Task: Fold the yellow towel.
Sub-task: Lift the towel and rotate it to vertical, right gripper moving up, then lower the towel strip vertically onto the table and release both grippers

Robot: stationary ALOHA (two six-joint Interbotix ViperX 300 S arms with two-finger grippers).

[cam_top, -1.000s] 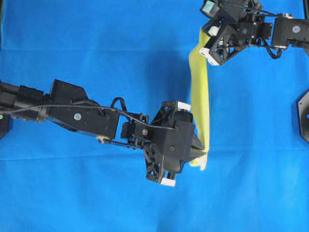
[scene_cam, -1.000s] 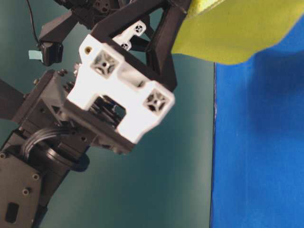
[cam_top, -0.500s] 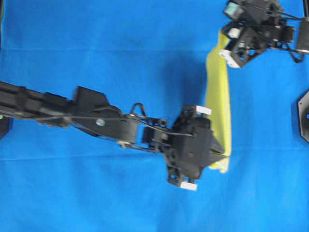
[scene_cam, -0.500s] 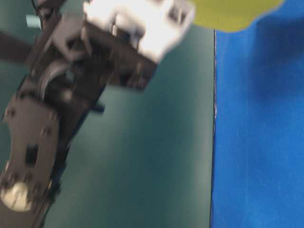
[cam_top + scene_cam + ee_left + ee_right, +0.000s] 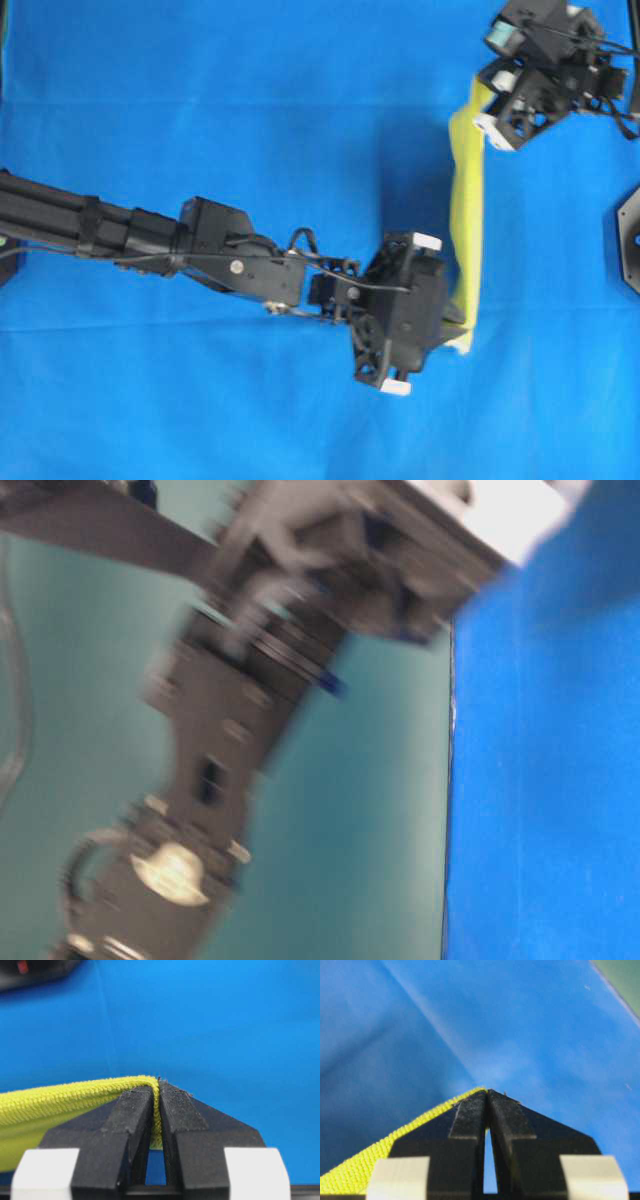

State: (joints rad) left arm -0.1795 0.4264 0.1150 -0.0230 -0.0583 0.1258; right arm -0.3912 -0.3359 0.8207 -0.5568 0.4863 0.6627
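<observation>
While pinching opposite corners, left tool (image 5: 156,1091) and right tool (image 5: 487,1097) clamped tight on yellow towel (image 5: 466,215), strung taut above blue cloth (image 5: 250,100), probably ready for folding.

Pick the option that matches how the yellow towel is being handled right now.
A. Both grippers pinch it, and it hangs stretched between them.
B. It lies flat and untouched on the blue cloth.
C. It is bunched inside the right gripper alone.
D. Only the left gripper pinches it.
A: both wrist views show shut jaws clamping a hem of the yellow towel, which spans from the left gripper to the right gripper.
</observation>
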